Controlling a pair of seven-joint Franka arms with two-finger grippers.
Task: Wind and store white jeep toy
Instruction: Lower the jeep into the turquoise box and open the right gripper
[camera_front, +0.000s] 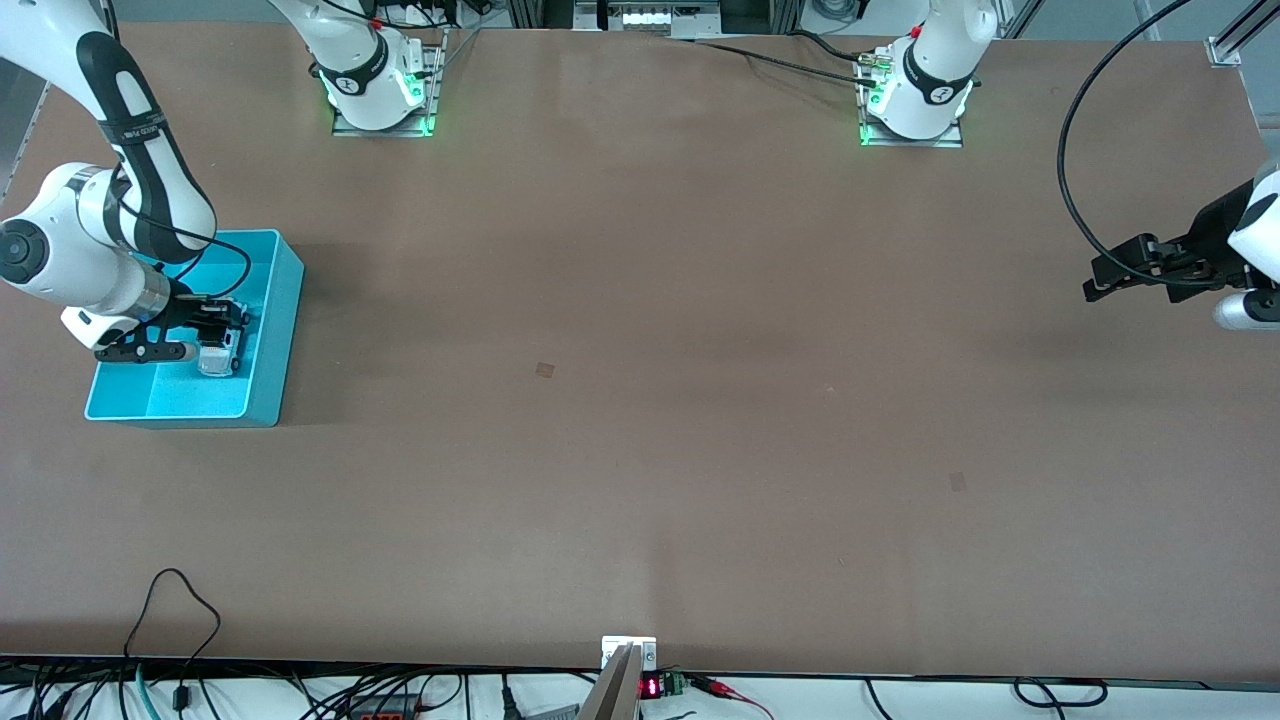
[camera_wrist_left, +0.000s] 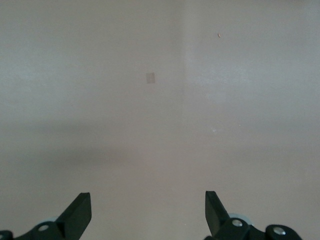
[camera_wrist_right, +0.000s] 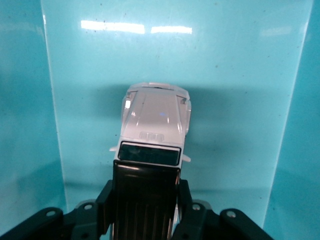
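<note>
My right gripper (camera_wrist_right: 145, 210) is pinching the jeep (camera_wrist_right: 150, 150) by its black rear, holding it inside the turquoise bin (camera_front: 275, 330) at the right arm's end of the table (camera_front: 640, 400). My left gripper (camera_wrist_left: 148, 215) is waiting with fingers spread wide, hovering over bare tabletop at the left arm's end.

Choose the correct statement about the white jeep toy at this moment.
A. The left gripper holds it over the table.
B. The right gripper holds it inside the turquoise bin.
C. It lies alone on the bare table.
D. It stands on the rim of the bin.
B: the right gripper is shut on the black rear of the white jeep toy, with the walls of the turquoise bin around it.
</note>
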